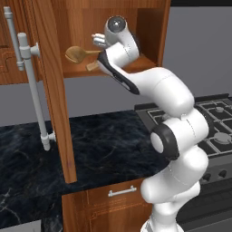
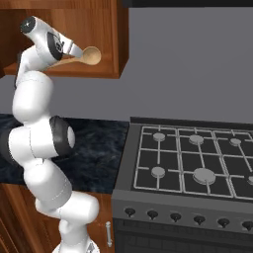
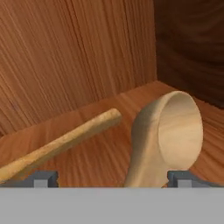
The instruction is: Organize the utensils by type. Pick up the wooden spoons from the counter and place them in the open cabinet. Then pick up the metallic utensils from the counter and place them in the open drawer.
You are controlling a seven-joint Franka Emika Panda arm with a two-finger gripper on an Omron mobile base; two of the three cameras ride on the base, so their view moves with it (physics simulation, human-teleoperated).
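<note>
Spoon [image 3: 168, 140] sits between spread fingertips [image 3: 43, 178], seemingly ungripped; hand and left base views reveal second handle [image 3: 61, 142] beside it.

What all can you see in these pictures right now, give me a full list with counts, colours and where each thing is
wooden spoons: two, light tan, inside the open cabinet; one sits between the finger tips, bowl forward; the other lies on the cabinet floor with its handle end alongside
open cabinet: one, reddish-brown, on the wall above the counter
cabinet door: one, reddish-brown, swung open, silver bar handle
counter: one, black marbled, below the cabinet
stove: one, dark, gas burners and front knobs, right of the counter
base cabinet drawer front: one, brown, small silver handle, under the counter
wall: grey, behind the stove
arm: one, white with dark joints
gripper: one, inside the cabinet, tips either side of the spoon
</note>
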